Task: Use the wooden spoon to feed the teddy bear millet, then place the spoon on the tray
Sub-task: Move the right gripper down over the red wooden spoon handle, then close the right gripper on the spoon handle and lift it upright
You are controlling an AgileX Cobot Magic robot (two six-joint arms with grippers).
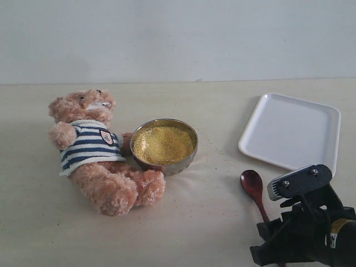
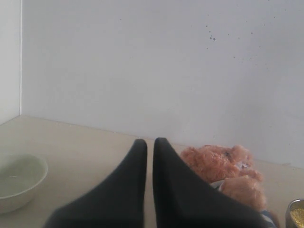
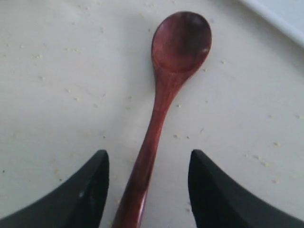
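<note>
Right wrist view: right claw [image 3: 148,154] half open astride wooden spoon [image 3: 178,47] handle, gripping nothing; spoon flat on bench [image 1: 211,222] near tray [image 1: 292,130]. Left claw [image 2: 149,141] shut, idle. Millet [image 1: 164,143] unscooped, teddy bear [image 1: 92,147] unfed: all 3 steps left.

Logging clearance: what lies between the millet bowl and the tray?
Exterior view: only bare tabletop with stray grains; the wooden spoon lies off that line.

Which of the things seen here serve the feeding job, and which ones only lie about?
For the job: teddy bear; millet in its metal bowl; wooden spoon; tray.
Lying about: pale bowl, seen only in the left wrist view.
</note>
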